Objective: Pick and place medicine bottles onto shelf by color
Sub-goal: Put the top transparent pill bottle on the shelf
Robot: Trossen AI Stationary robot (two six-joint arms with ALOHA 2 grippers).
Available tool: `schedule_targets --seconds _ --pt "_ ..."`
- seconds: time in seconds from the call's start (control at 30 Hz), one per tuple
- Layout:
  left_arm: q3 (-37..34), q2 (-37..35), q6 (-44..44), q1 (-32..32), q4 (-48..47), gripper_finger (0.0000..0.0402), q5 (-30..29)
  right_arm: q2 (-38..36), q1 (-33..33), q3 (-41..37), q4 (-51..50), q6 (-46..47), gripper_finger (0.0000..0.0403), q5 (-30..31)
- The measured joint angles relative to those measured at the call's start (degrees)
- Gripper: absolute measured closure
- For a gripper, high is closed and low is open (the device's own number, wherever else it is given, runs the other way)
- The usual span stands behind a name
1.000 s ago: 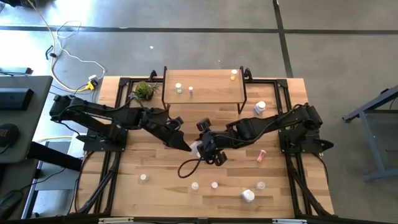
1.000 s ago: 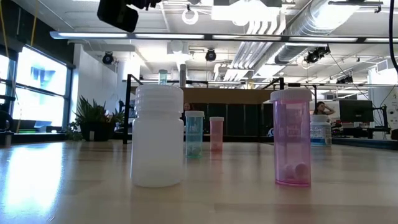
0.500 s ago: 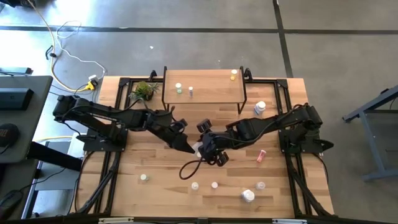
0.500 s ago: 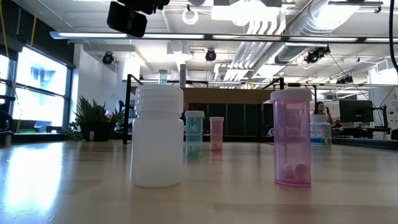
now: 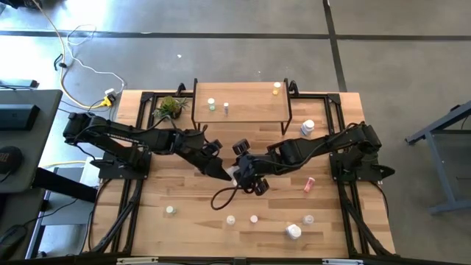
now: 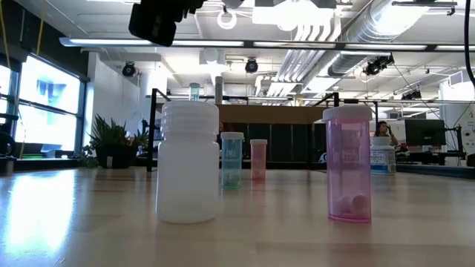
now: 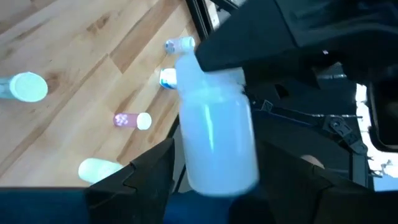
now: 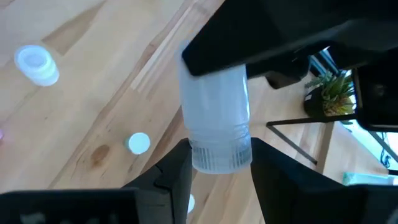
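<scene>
A white medicine bottle (image 7: 217,134) hangs above the table's middle between my two grippers. My right gripper (image 8: 219,177) is shut on it. My left gripper (image 7: 214,180) is open, its fingers standing on either side of the bottle's base end without a plain touch. In the high view the two grippers meet at the bottle (image 5: 234,174). The shelf (image 5: 250,110) stands at the table's far edge with three small bottles on it. Several more bottles stand or lie near the front edge, among them a white one (image 6: 189,163) and a pink one (image 6: 348,165). My right gripper pinches the bottle's ribbed cap end (image 8: 219,155) between its two fingers, coming from the table's right and slanting down. The bottle is lifted clear of the table and reaches away from the fingers toward my left gripper, which covers its other end.
A small green plant (image 5: 171,107) stands left of the shelf. A larger white bottle (image 5: 307,128) sits right of the shelf, and a pink bottle (image 5: 309,183) lies under my right arm. A dark cable hangs in a loop from my right arm's wrist, above the table (image 5: 221,199).
My left arm has edged a little toward the right gripper at the table's middle. The white bottle has stayed lifted between the two grippers, and my right gripper has kept still.
</scene>
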Motion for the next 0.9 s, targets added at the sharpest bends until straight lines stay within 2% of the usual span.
schedule_targets --seconds 0.63,0.77,0.9 --pt "0.0 0.0 0.3 0.6 0.0 0.0253 1.4 0.0 0.2 0.0 0.5 -0.1 0.0273 -0.7" --pt "0.0 0.0 0.8 0.6 0.0 0.0251 1.6 0.0 0.7 0.0 1.0 -0.1 0.0261 -0.1" --pt "0.0 -0.1 1.4 0.6 -0.1 0.0252 1.4 0.0 1.4 0.0 2.3 1.5 0.0232 -0.1"
